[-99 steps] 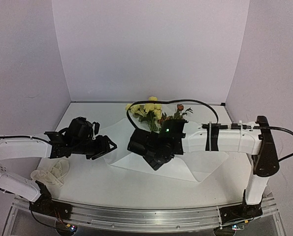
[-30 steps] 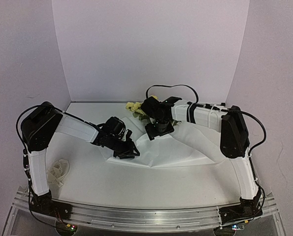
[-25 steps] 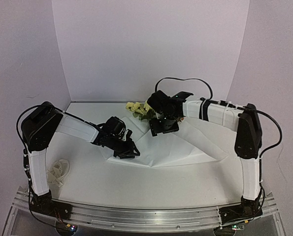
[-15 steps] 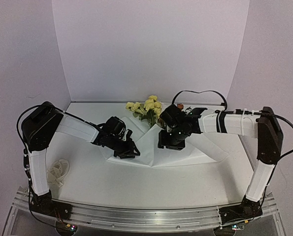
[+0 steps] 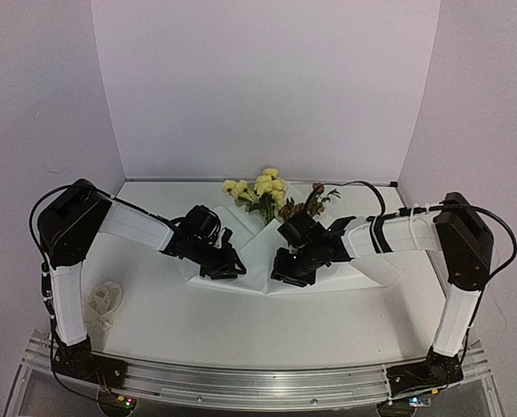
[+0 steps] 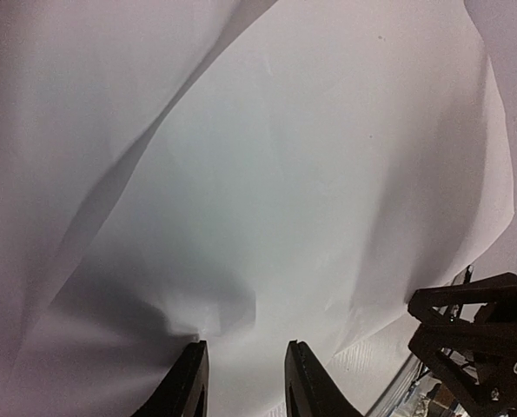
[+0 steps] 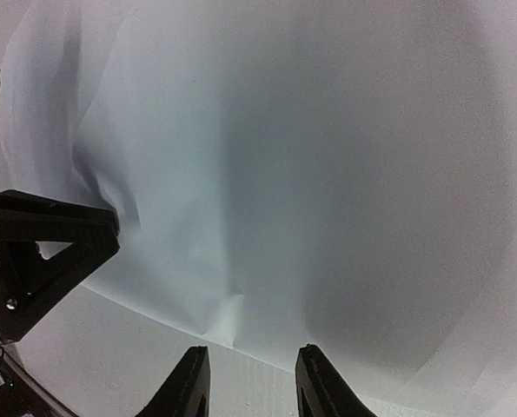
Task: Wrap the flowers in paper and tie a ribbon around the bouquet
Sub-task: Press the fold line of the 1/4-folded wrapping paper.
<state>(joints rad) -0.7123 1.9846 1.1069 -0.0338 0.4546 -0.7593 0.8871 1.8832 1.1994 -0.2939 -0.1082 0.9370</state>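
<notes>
Now the paper [image 5: 256, 257] lies on the desk [image 5: 241, 326], its near part folded back over the flowers' stems. The left gripper [image 5: 225, 269] rests low on the sheet's left part, jaws narrowly apart. The right gripper [image 5: 284, 273] hangs over the near edge, its jaws also narrowly apart. The ribbon [image 5: 102, 302] lies heaped near the left arm's base.

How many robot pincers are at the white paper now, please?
2. The left pincer is over the near left part of the paper. The right pincer is at its near edge, toward the middle. Both stand open. I cannot tell whether they touch the paper.
</notes>
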